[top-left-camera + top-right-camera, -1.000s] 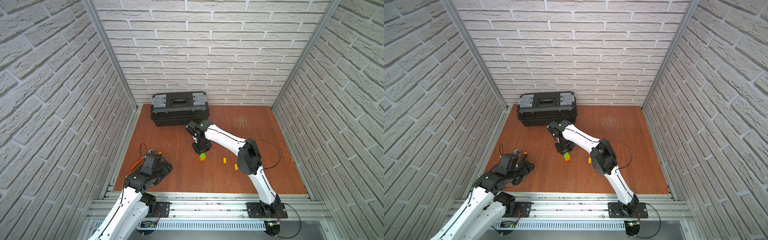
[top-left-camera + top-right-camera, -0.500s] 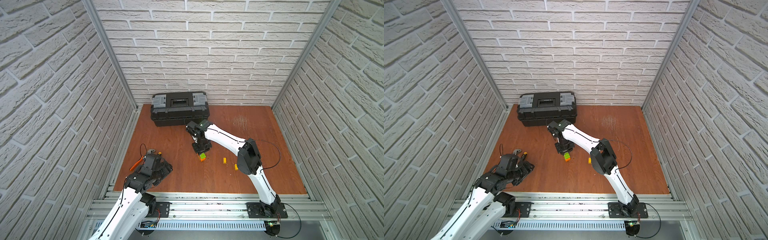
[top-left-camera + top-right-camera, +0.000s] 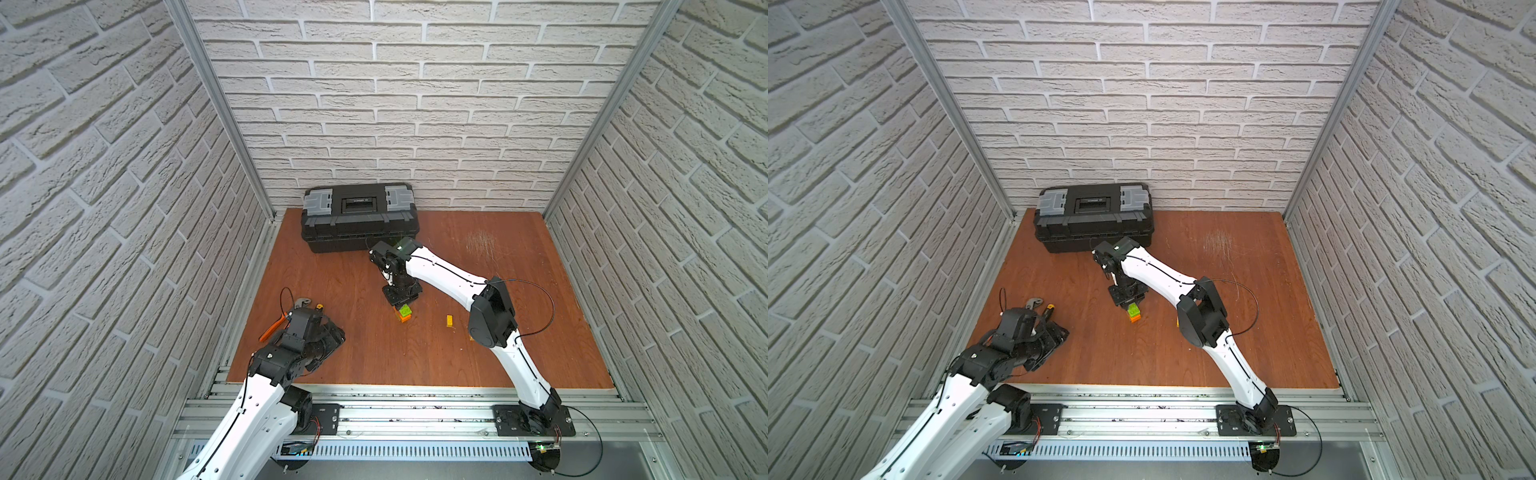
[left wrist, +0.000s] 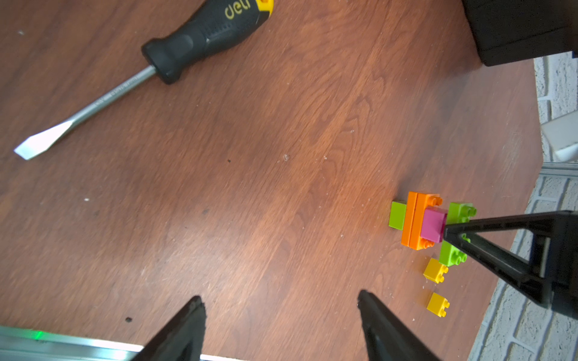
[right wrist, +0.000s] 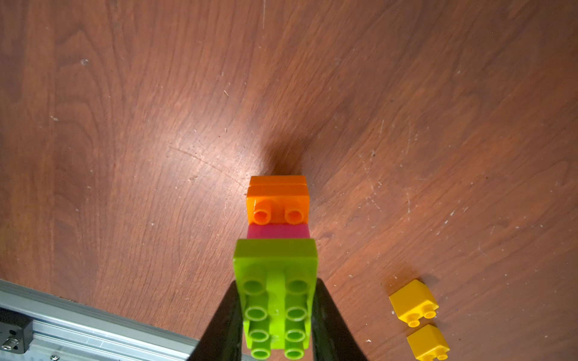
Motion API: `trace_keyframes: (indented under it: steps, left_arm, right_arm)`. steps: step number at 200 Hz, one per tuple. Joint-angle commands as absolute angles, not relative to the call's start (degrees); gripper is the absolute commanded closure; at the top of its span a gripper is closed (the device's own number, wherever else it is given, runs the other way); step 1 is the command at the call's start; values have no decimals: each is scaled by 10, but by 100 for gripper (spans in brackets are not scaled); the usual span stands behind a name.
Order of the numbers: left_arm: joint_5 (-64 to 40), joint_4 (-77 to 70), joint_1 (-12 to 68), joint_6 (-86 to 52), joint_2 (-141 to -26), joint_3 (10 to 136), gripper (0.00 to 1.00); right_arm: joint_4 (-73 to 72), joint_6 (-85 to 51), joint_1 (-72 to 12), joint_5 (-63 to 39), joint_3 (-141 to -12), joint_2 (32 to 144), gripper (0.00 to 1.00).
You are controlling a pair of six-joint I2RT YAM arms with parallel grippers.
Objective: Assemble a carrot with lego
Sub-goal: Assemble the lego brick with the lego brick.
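**Left claw**: jaws wide, holding nothing, low over the bench near its left front corner. Pliers and a screwdriver lie just beside it, well apart from the build.

**Carrot**: stands upright near mid-bench, in front of the toolbox. From the base up it reads short green, two orange, pink.

**Right claw**: reaches down from above, jaws narrow and clamped on the sides of the long green brick, which sits on the pink one.

**Step in hand, as judged:** seating the green top. Whether it is pressed fully home cannot be told.

**Next move:** release without tilting the stack. Then pick up the two yellow bricks, which lie loose on the bench just right of the carrot.

**Obstructions:** none between the right claw and the yellow bricks. They are tiny and close together, so a narrow, well-centred approach is needed to take one without knocking its neighbour.
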State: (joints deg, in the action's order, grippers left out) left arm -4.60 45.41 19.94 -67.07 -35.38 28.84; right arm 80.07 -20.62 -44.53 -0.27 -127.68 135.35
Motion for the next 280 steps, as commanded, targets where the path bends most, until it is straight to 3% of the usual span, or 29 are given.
trace_keyframes:
  steps: [1,92,189,280]
  left_arm:
    - [-48,440,197,-665,-360,286,20]
    - [-47,442,198,-666,-355,281,20]
    - [-48,445,197,-670,-349,280,20]
    - [-47,446,197,-670,-349,281,20]
  right_arm:
    - [798,-191,-450,-14,-1264,1396,86]
    - [796,-183,-450,-11,-1256,1419,77]
    - [810,-191,-448,6,-1282,1398,49]
    - [822,-204,-441,5,-1300,1342,34]
